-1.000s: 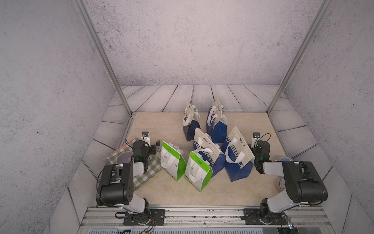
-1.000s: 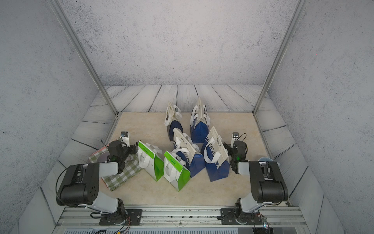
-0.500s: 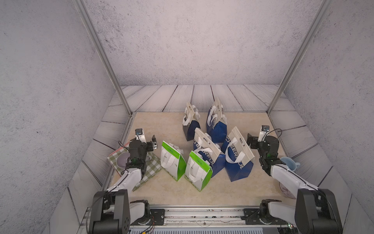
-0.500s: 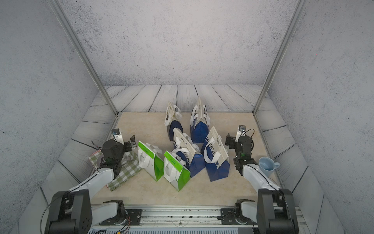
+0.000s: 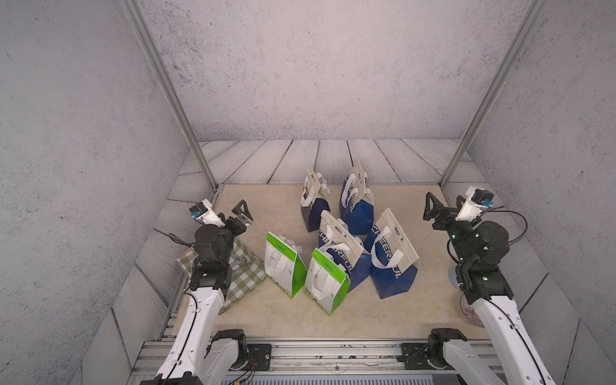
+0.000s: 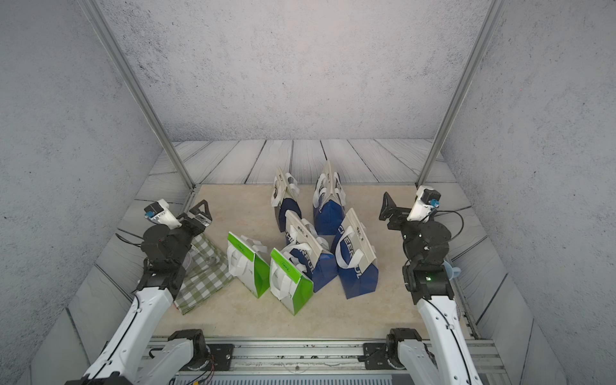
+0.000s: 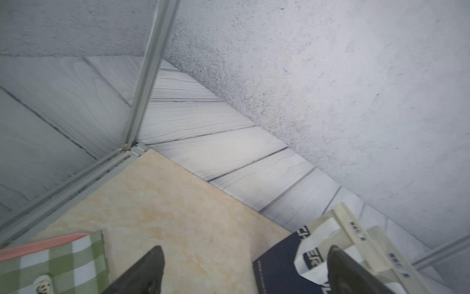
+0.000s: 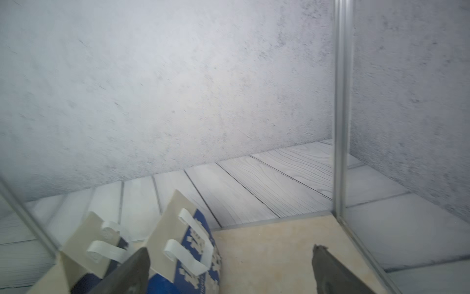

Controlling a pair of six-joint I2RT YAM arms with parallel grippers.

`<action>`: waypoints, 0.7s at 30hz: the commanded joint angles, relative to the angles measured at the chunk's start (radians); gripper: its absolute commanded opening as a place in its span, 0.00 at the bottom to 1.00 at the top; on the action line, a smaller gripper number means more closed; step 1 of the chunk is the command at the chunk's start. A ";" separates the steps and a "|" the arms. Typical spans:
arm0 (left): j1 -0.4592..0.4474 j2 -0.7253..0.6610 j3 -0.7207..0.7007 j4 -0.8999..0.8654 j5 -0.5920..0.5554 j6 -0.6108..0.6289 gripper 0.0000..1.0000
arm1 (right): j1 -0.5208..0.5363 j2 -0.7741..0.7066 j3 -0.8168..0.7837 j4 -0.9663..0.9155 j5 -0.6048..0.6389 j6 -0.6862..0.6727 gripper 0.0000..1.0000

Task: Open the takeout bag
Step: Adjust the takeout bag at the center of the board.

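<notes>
Several takeout bags stand shut in a cluster mid-mat in both top views: two green-and-white ones in front, blue-and-beige ones behind. My left gripper hangs open above the mat's left side, left of the green bags and touching nothing. My right gripper is open at the right, clear of the bags. The left wrist view shows the left gripper open over bare mat beside a dark blue bag. The right gripper is open next to a blue bag.
A green checked cloth lies under the left arm. A light blue cup and a patterned plate sit behind the right arm. Metal posts stand at the mat's back corners.
Both arms have unfolded from a low rest pose and lifted their open grippers up and back. The bags have not moved.
</notes>
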 commanded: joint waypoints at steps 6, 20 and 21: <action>0.004 -0.092 0.310 -0.632 0.376 0.188 0.90 | 0.027 0.167 0.359 -0.398 -0.467 0.175 0.87; -0.014 -0.424 0.148 -0.890 0.534 0.240 0.82 | 0.485 0.412 0.768 -0.991 -0.379 -0.069 0.80; -0.016 -0.436 0.141 -0.901 0.515 0.241 0.82 | 0.528 0.443 0.793 -1.016 -0.355 -0.081 0.80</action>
